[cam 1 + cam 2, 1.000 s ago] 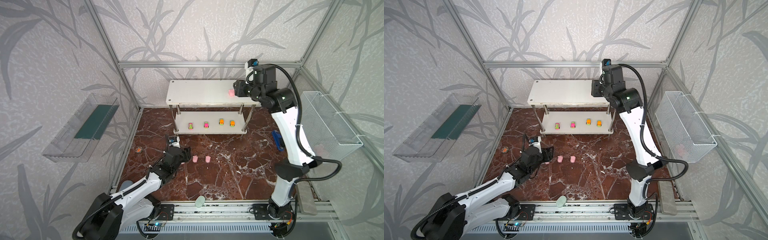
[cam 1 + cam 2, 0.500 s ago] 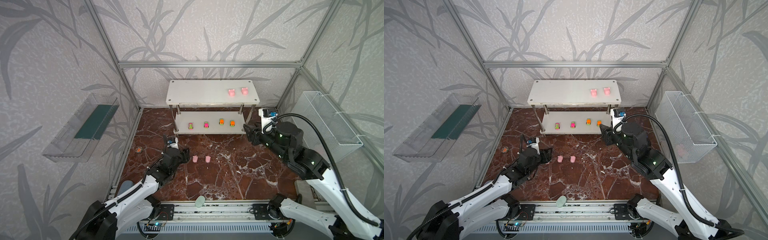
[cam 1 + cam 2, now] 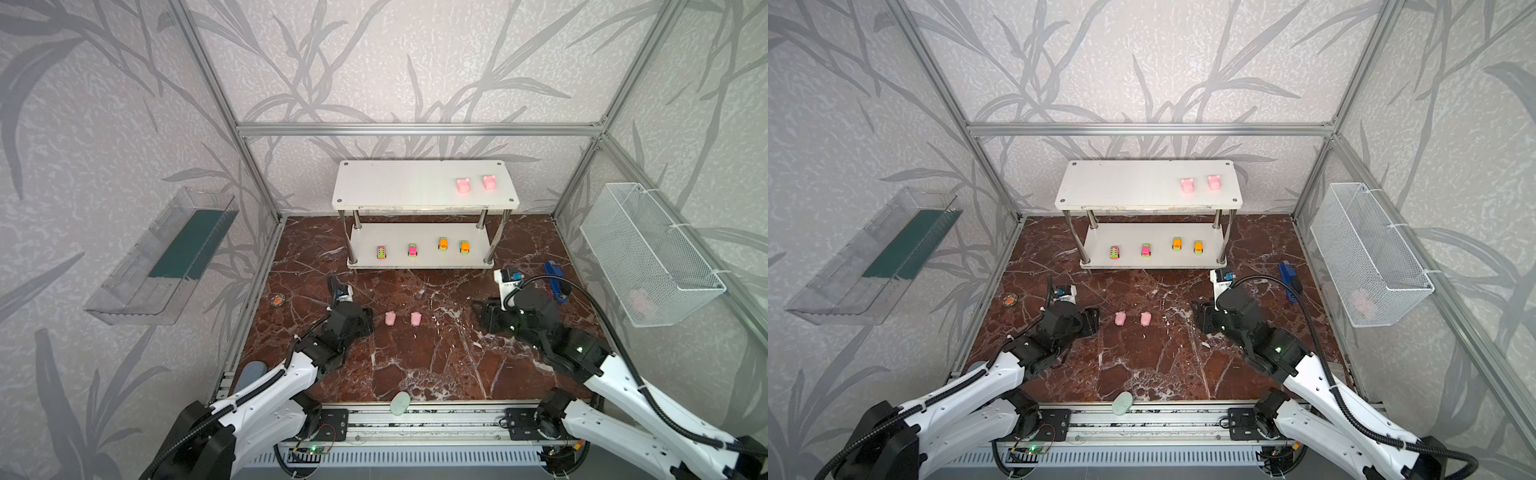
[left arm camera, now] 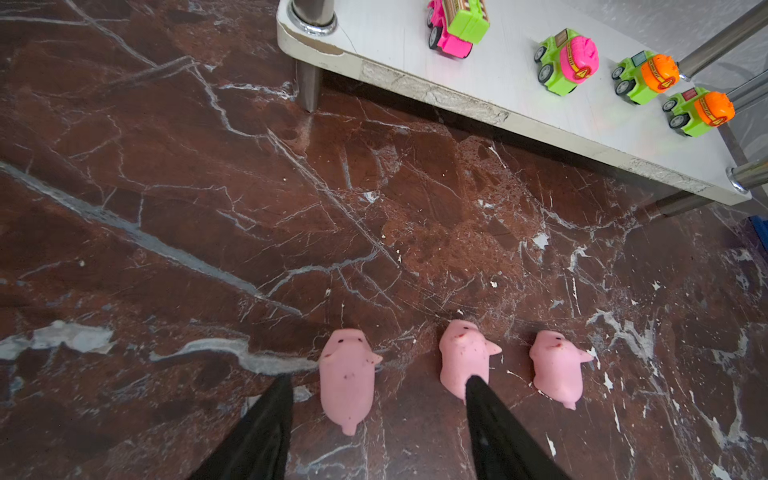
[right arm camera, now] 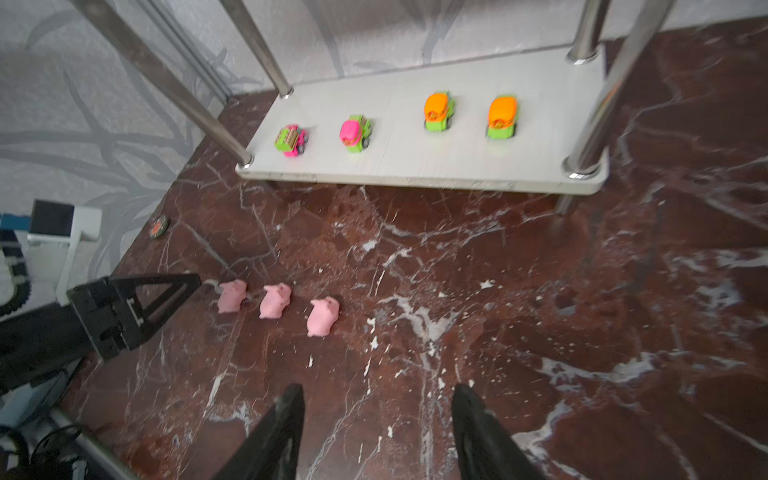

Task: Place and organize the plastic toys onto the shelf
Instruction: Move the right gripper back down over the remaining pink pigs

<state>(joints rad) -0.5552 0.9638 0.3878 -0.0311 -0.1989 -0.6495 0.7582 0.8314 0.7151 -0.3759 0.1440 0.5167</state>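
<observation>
The white two-tier shelf stands at the back. Two pink pigs sit at the right of its top board, and several toy cars line its lower board. Three pigs lie in a row on the floor. My left gripper is open, low over the floor, with the end pig lying loose just beyond its fingertips. In both top views that pig is hidden by the gripper. My right gripper hangs open and empty right of the row.
A blue stapler-like object lies at the right wall. A mint oval rests on the front rail. A wire basket holding something pink hangs on the right wall, a clear tray on the left. A small round disc lies at the floor's left.
My right arm has let a pig go on the shelf's top board and swung down to the floor at the right. The left gripper has stayed by the end pig.
</observation>
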